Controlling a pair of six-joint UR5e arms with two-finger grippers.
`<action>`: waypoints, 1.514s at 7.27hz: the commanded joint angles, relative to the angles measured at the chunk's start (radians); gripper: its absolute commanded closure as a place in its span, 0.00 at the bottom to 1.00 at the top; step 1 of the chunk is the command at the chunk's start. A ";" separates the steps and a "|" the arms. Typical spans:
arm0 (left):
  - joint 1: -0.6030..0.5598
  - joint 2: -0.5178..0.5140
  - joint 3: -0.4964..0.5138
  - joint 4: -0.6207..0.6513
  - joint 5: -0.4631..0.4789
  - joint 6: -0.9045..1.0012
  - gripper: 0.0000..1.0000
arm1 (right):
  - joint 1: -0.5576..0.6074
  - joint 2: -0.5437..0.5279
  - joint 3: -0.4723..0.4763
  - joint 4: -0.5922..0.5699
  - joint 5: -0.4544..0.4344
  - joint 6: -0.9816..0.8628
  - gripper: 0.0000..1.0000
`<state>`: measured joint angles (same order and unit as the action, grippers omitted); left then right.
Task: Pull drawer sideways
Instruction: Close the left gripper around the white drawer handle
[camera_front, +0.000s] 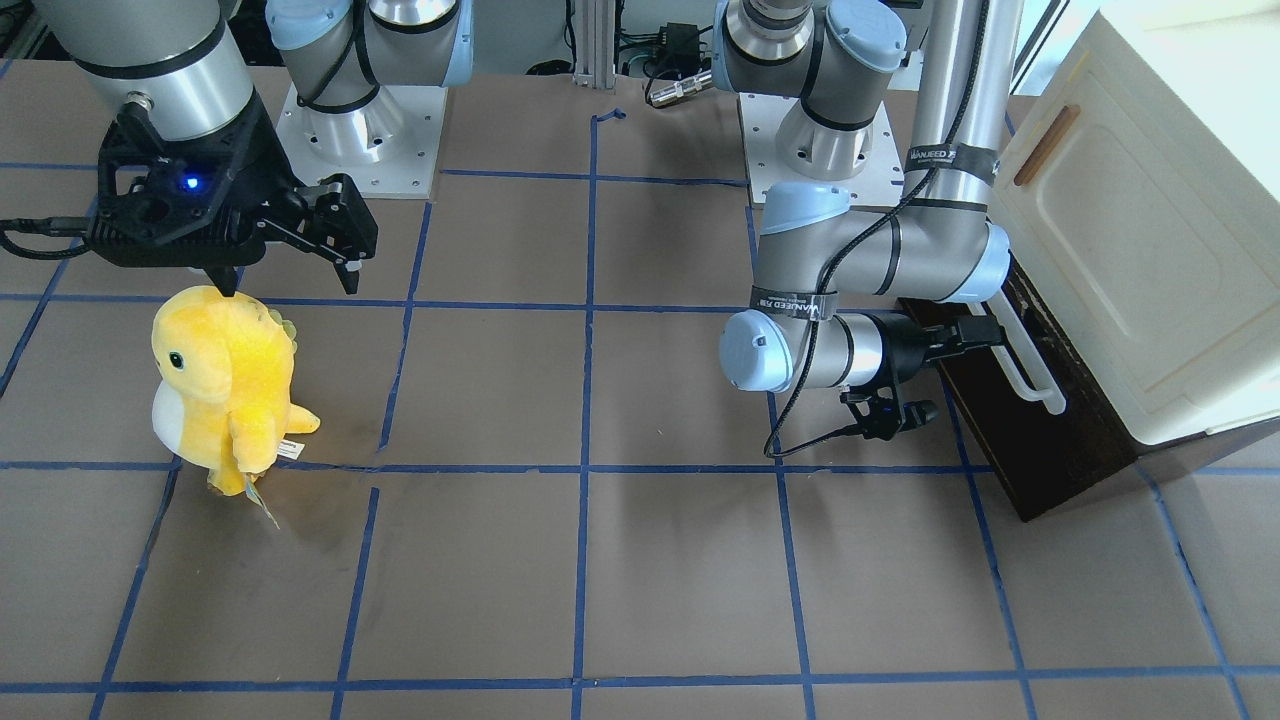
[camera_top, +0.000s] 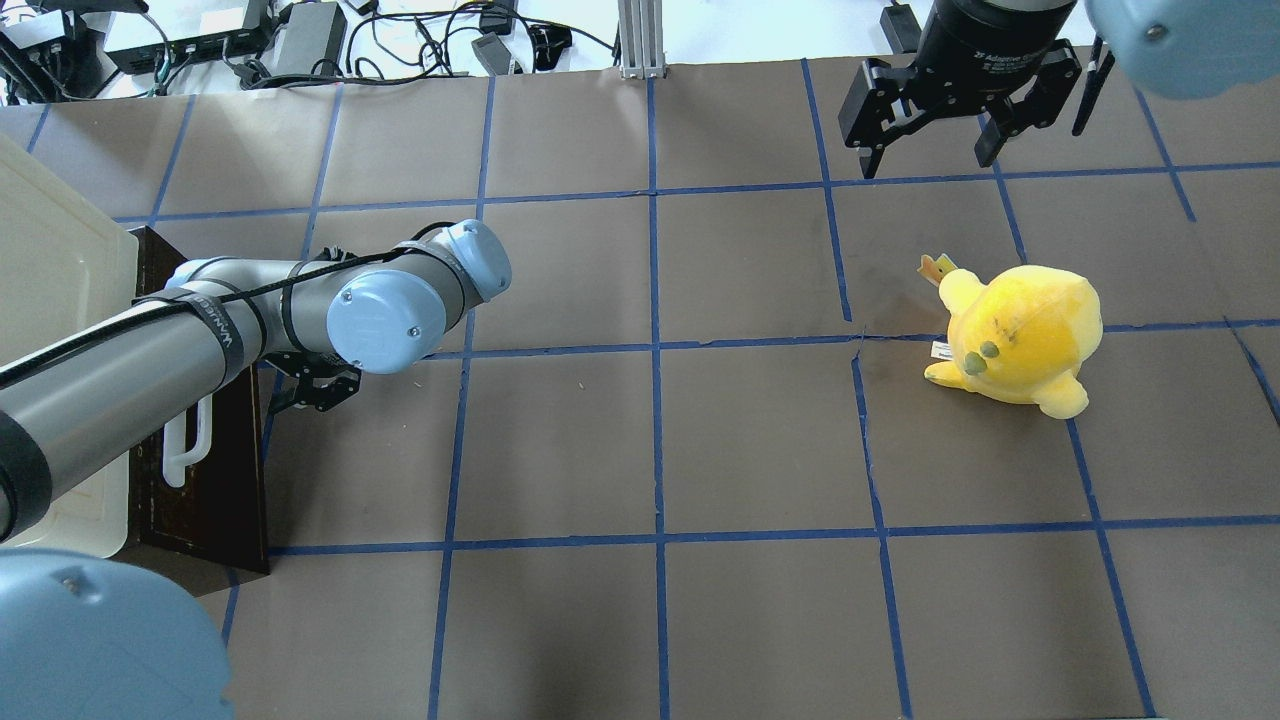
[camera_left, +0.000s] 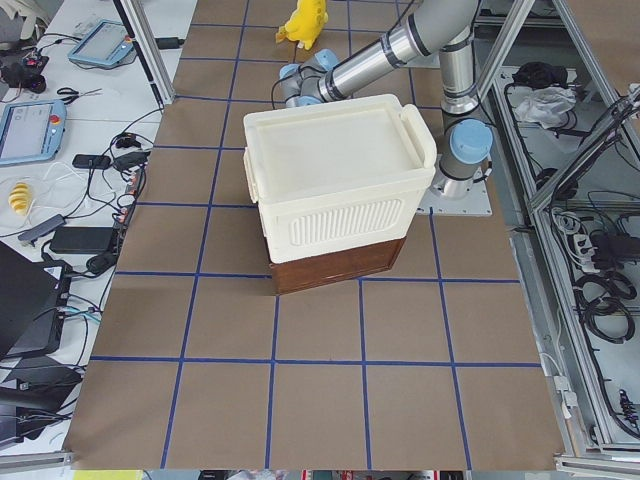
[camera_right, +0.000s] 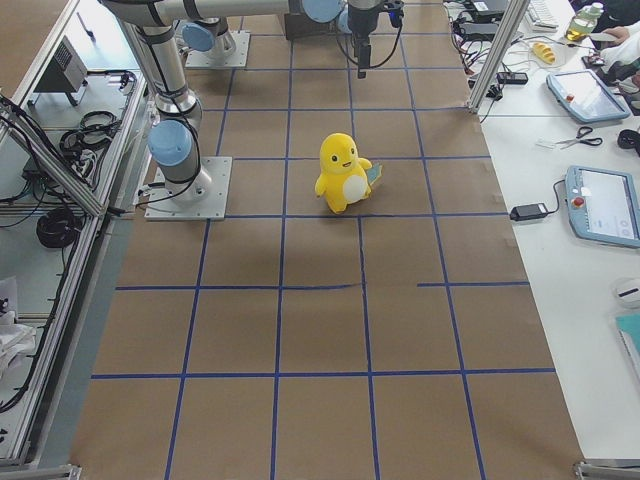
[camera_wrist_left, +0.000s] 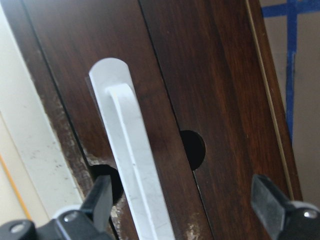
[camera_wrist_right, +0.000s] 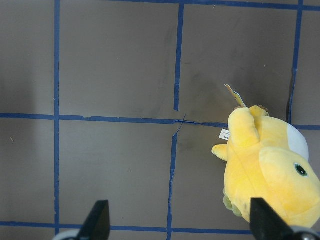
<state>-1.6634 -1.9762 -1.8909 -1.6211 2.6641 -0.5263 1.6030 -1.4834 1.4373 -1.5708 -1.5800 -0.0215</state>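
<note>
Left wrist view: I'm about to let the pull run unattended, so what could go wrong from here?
1. The white bar handle sits close to one finger of the open left gripper, not centred. Closing may nudge it or catch it poorly and slip.
2. Nothing visibly anchors the cream cabinet over the drawer, so the pull might drag the whole unit instead.

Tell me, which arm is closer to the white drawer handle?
Left. The left gripper is at the handle, open jaws straddling it; the right gripper hangs across the table, near the plush.
</note>
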 joint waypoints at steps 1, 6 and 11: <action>0.004 0.013 -0.016 -0.062 0.008 -0.008 0.00 | 0.000 0.000 0.000 0.000 0.000 0.000 0.00; 0.030 0.028 -0.011 -0.103 0.036 -0.009 0.39 | 0.000 0.000 0.000 0.000 0.000 0.000 0.00; 0.030 0.013 -0.007 -0.100 0.034 -0.017 0.81 | 0.000 0.000 0.000 0.000 0.000 0.000 0.00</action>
<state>-1.6335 -1.9599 -1.8980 -1.7225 2.6988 -0.5419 1.6030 -1.4834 1.4374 -1.5708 -1.5800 -0.0219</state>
